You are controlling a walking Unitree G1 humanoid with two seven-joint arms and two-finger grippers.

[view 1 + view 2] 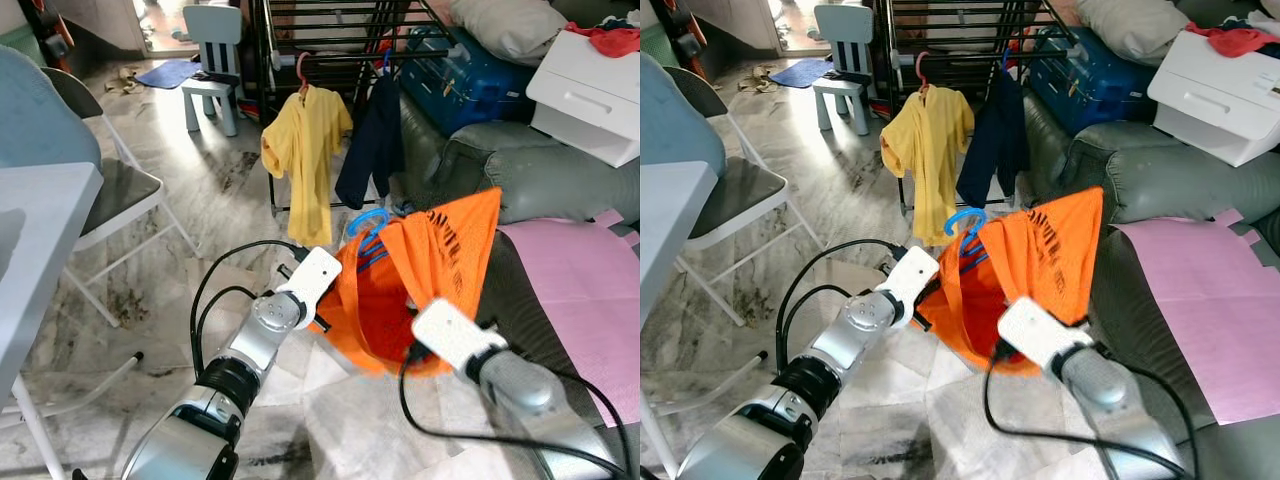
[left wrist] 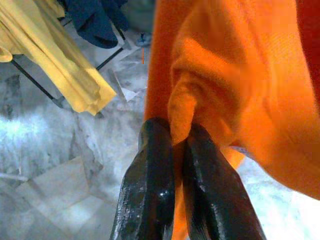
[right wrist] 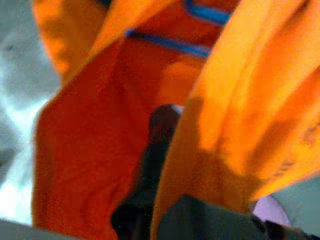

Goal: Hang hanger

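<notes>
Left gripper [image 2: 172,150] pinches a fold of the orange shirt [image 1: 440,250], plain in its wrist view; right gripper's [image 3: 160,150] grasp cannot be told, blue hanger [image 1: 365,225] inside

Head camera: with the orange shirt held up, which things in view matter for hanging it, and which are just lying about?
For the job:
orange shirt
blue hanger inside it
black drying rack
left gripper, pinching the shirt
right gripper, in its folds

Lying about:
folding chair
child's chair
blue suitcase
pink cloth

Blue hanger [image 1: 368,226] mostly buried in orange shirt [image 1: 440,260]; right pincer [image 3: 159,150] blurred, fingers half covered by cloth
</notes>
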